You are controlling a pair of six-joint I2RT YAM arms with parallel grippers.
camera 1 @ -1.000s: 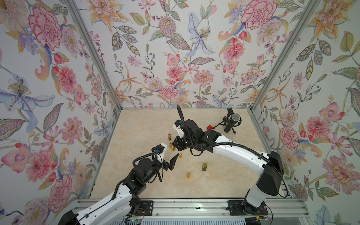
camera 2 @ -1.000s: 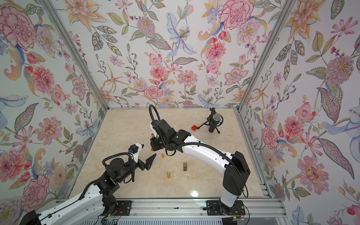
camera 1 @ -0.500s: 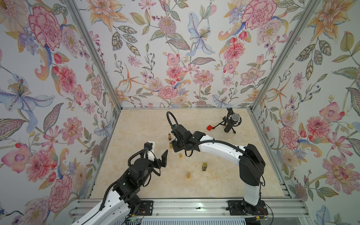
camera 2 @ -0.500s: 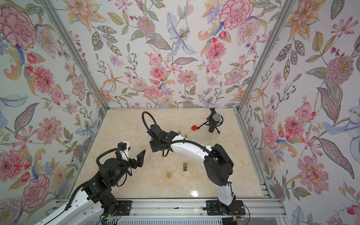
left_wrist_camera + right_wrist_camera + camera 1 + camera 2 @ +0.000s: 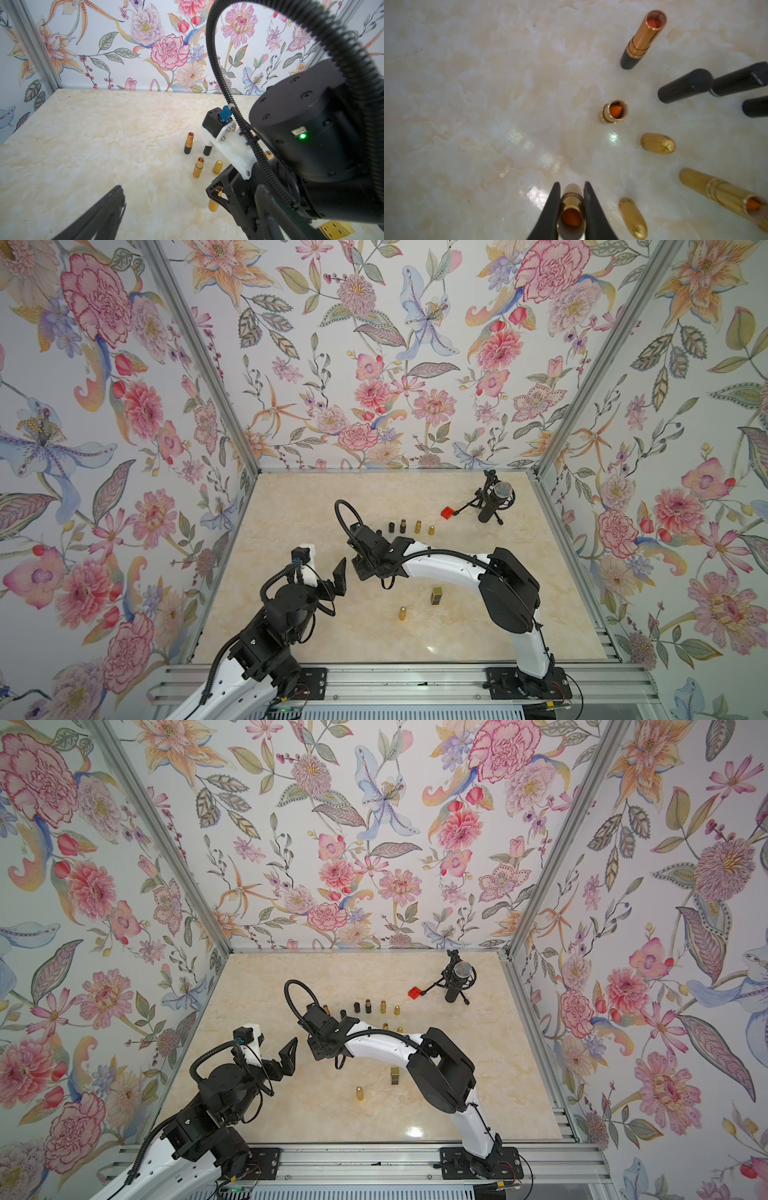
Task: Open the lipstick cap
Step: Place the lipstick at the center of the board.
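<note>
Gold lipstick [image 5: 572, 214]: cap off, orange bullet showing, pinched between the jaws of my right gripper [image 5: 572, 185] over the table [image 5: 467, 104], left of centre. Left gripper [image 5: 338, 578] spread wide, empty, just beside.

My judgement: lower straight, release upright, clear of the loose gold cap [image 5: 632, 218].

Right wrist view shows the open mouth. Left wrist view shows the base [image 5: 214, 205], possibly touching the marble; can't tell.
</note>
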